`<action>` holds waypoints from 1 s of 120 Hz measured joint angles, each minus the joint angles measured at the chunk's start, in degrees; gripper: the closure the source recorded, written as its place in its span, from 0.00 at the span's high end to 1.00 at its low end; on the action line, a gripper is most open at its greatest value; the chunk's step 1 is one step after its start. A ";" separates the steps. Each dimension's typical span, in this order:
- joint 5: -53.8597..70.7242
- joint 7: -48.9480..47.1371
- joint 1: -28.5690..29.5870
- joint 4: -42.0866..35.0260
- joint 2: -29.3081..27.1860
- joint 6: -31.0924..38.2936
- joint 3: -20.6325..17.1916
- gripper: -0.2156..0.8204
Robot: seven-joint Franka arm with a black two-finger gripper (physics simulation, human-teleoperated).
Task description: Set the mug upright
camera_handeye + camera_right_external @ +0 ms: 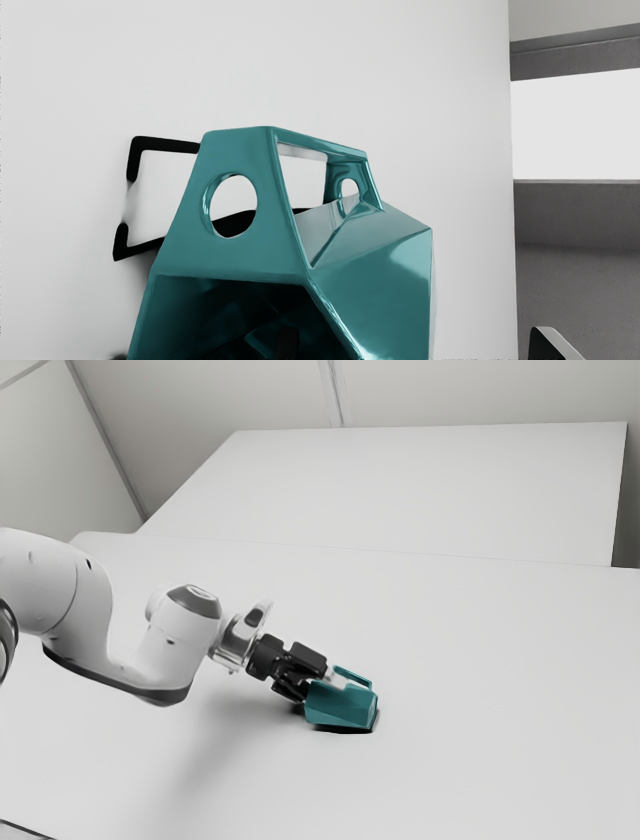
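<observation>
- Arm, exterior view's left: extended over the table toward the exterior view's right, with its wrist tilted down toward the tabletop.
- Gripper, just right of the arm's wrist in the exterior view: positioned at the open end of the mug; its two fingers are held wide apart, and the mug is not clamped between them.
- Mug, teal and faceted, at the end of the gripper in the exterior view: laid on its side on the table, the mouth turned toward the gripper and the base directed away from it.
- Handle, on the upper side of the mug: raised above the body; a round hole is seen through each of its two end pieces in the wrist view.
- Shadow, wrist view: cast on the table beside the handle as a dark, angular outline.
- Finger placement, wrist view: one finger is seen within the mug's mouth, the other outside the mug, well apart from its nearest wall; that wall is thus located between the two.
</observation>
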 joint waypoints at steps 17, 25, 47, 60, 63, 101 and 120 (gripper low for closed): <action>-0.11 0.78 0.08 -0.52 0.00 -0.06 0.00 0.56; -0.17 1.09 0.10 -0.62 0.00 -0.13 0.00 0.52; -0.45 1.77 0.10 -0.71 0.00 -0.34 0.00 0.42; -0.65 2.09 0.10 -0.75 0.00 -0.47 0.00 0.37; -0.69 2.15 0.10 -0.77 0.00 -0.51 0.00 0.35; -1.04 2.73 0.10 -1.18 0.08 -0.63 -0.01 0.19; -0.91 2.78 0.06 -1.18 -0.08 -0.45 -0.03 0.12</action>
